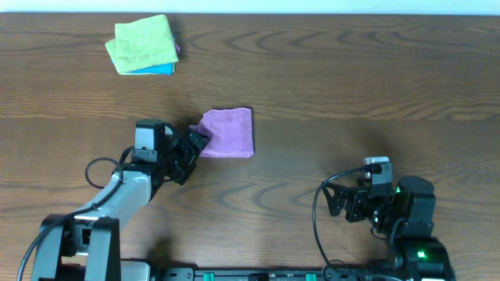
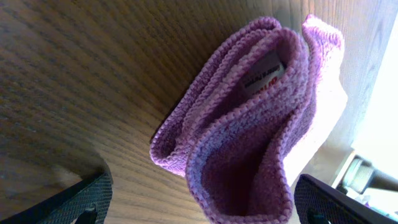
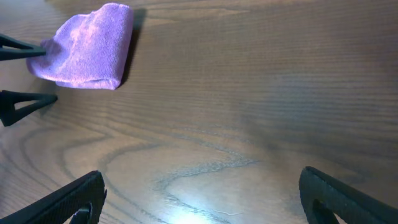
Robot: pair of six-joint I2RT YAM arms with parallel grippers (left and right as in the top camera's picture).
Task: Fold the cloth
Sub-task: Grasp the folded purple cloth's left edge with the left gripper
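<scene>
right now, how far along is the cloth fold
Done: the purple cloth lies doubled into layers on the table. In hand: nothing is gripped; the left gripper stands open astride the cloth's edge, and the right gripper is open, well apart. Left: possibly one more fold, or just backing off; I can't tell which.
</scene>
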